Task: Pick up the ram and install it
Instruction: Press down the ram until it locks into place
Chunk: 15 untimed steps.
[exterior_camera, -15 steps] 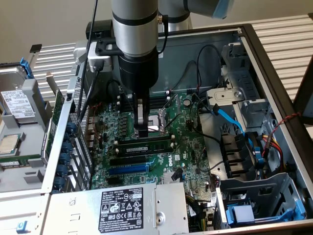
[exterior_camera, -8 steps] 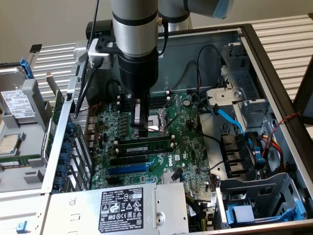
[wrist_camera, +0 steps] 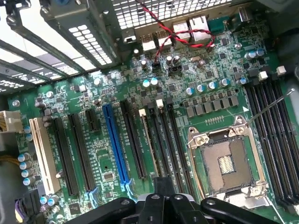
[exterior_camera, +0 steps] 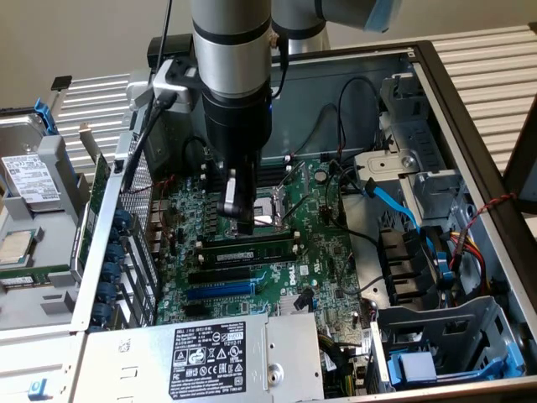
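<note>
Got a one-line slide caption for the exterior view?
Shut gripper hovers over the green motherboard; long green ram stick sits in its slot.

I am counting one green motherboard (wrist_camera: 201, 88) inside one open grey metal computer case (exterior_camera: 470, 117). On it I am seeing one blue expansion slot (wrist_camera: 116, 144), one white expansion slot (wrist_camera: 43, 156), one square metal processor socket (wrist_camera: 226, 163), and one green memory stick (exterior_camera: 252, 249) seated in a black slot.
</note>
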Each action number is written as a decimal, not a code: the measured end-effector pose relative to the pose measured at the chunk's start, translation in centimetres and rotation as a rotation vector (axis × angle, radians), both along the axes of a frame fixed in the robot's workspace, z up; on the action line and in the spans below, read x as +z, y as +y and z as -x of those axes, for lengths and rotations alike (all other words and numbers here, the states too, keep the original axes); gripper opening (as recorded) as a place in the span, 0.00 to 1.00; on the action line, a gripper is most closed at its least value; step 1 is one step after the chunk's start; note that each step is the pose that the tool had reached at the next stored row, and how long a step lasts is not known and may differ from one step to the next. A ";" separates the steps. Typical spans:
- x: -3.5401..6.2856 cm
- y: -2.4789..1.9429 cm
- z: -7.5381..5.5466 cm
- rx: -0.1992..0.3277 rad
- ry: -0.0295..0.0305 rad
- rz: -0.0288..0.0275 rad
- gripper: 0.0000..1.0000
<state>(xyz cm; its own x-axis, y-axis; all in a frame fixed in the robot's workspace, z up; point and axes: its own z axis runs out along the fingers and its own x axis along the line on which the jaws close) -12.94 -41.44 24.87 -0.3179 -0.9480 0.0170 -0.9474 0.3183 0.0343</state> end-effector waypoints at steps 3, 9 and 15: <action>0.00 0.00 0.0 -0.049 0.0000 0.0001 0.10; 0.00 0.00 0.0 -0.150 0.0000 0.0001 0.10; 0.00 0.00 0.0 -0.235 0.0000 0.0001 0.10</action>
<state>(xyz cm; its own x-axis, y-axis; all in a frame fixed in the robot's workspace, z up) -12.94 -41.44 24.87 -0.5301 -0.8477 0.0171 -0.8471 0.5304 0.0343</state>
